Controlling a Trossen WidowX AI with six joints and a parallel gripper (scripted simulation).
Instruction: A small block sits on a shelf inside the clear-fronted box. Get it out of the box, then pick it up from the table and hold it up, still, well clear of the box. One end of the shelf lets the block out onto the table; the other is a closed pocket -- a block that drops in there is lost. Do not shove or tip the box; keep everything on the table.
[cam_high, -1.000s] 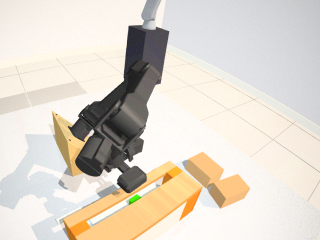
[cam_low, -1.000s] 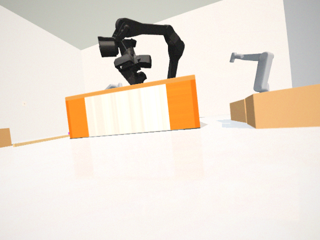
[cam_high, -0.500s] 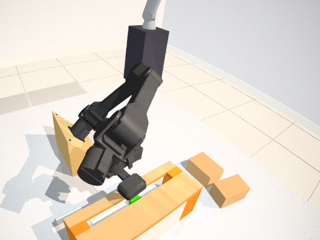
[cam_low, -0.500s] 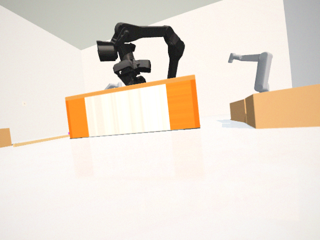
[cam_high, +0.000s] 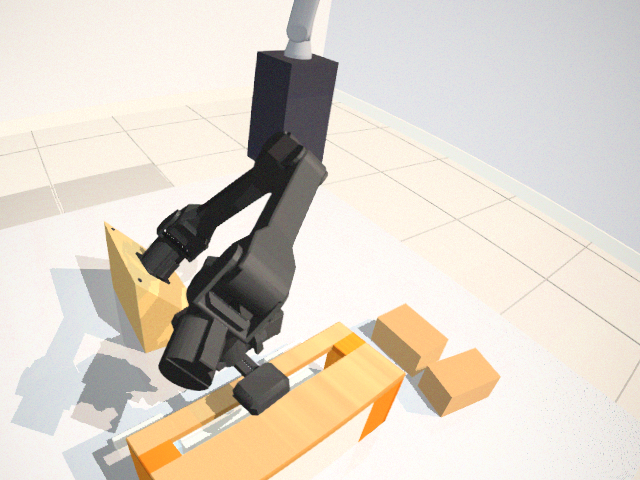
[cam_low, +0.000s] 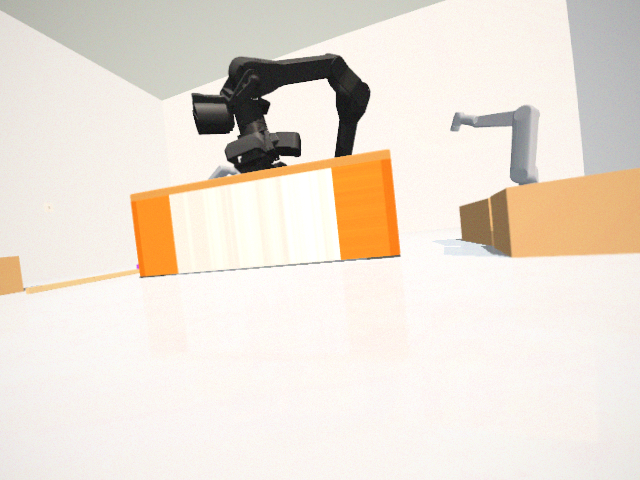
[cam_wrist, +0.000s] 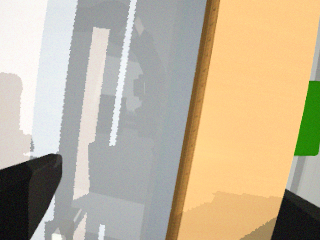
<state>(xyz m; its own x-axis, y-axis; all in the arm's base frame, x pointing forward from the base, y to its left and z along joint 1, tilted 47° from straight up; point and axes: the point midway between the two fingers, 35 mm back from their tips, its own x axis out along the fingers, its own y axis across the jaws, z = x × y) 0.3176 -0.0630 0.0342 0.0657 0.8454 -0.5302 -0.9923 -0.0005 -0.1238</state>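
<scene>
The wooden box (cam_high: 336, 397) (cam_low: 149, 237) (cam_wrist: 240, 125) stands on the table with a long slot in its top. The green block (cam_wrist: 307, 120) shows at the right edge of the wrist view, in the slot beyond the near top strip; it is hidden in the top and exterior views. My gripper (cam_wrist: 163, 180) is open and empty, low over the box's arm-side top strip. In the wrist view one finger is left of this strip, outside the box, and the other is at its slot side. The fingertips are hidden in the top and exterior views, so their depth cannot be told.
Two wooden blocks (cam_high: 408, 335) (cam_high: 460, 379) lie beyond the box's right end. The arm's wooden wedge mount (cam_high: 147, 315) stands behind the box. In the exterior view a wooden piece (cam_low: 9, 274) and a thin strip (cam_low: 82, 281) lie to the left. A grey arm (cam_low: 524, 144) stands in the background.
</scene>
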